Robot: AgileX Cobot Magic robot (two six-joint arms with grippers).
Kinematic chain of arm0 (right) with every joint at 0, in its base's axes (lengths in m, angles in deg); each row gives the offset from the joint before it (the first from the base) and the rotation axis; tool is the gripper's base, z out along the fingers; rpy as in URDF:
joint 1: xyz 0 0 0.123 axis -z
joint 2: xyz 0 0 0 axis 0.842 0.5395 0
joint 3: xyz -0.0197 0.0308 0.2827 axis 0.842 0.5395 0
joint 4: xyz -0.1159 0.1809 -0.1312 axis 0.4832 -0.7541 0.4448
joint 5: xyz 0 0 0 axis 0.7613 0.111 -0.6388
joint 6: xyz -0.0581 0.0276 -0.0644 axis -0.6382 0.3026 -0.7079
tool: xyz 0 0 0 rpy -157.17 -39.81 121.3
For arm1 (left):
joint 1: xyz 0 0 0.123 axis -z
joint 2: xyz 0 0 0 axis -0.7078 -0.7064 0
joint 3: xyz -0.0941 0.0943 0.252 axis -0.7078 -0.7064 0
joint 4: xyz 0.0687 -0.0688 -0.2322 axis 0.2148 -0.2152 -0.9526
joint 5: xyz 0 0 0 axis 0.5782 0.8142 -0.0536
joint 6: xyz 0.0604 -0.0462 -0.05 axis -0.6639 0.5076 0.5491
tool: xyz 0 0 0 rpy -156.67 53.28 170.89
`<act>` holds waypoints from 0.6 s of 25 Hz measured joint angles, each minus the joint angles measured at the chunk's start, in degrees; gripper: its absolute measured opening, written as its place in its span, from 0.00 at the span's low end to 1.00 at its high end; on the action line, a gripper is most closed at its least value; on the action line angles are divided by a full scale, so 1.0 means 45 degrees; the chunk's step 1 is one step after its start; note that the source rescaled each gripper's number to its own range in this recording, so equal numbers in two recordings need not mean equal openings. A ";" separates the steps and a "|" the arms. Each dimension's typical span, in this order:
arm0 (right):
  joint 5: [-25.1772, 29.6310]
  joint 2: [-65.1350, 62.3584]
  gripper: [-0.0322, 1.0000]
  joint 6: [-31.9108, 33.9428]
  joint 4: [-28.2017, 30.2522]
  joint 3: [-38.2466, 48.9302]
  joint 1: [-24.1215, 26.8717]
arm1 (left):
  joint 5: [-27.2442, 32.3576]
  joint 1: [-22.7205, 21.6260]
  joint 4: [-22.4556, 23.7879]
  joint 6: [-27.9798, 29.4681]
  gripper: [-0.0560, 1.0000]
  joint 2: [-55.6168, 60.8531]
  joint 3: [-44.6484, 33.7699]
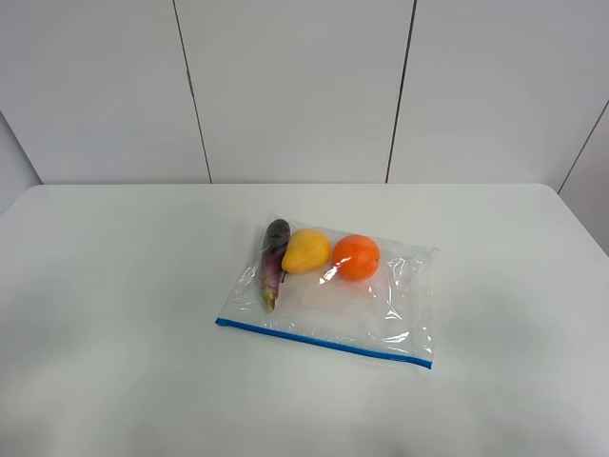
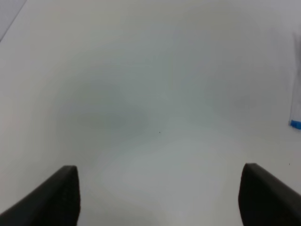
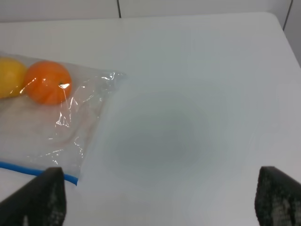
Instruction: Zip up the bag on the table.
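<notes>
The clear crinkly bag [image 1: 381, 307] lies flat in the middle of the white table [image 1: 114, 286]. Its blue zipper strip [image 1: 324, 341] runs along the near edge. Inside are a purple eggplant [image 1: 274, 257], a yellow pear [image 1: 306, 250] and an orange [image 1: 356, 257]. No arm shows in the exterior high view. My left gripper [image 2: 160, 197] is open over bare table, with only a blue end of the zipper [image 2: 295, 124] at the frame edge. My right gripper [image 3: 160, 200] is open and empty, off the bag's [image 3: 42, 127] right end, near the zipper's end [image 3: 37, 170].
White wall panels [image 1: 295, 86] stand behind the table's far edge. The table's right edge and rounded far corner [image 3: 277, 21] show in the right wrist view. Bare tabletop surrounds the bag on all sides.
</notes>
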 joint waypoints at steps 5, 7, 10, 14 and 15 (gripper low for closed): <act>0.0000 0.0000 0.88 0.0185 0.0000 0.0000 0.0000 | 0.0000 0.0000 0.0000 0.0000 0.78 0.0000 0.0000; 0.0000 0.0000 0.88 0.0188 0.0000 0.0000 0.0000 | 0.0000 0.0000 0.0000 0.0000 0.78 0.0000 0.0000; 0.0000 0.0000 0.88 0.0213 0.0000 0.0000 0.0000 | 0.0000 0.0000 0.0000 0.0000 0.78 0.0000 0.0000; -0.0015 0.0000 0.88 0.0213 0.0000 0.0009 0.0000 | 0.0000 0.0000 0.0000 0.0000 0.78 0.0000 0.0000; -0.0015 0.0000 0.88 0.0213 0.0000 0.0009 0.0000 | 0.0000 0.0000 0.0000 0.0000 0.78 0.0000 0.0000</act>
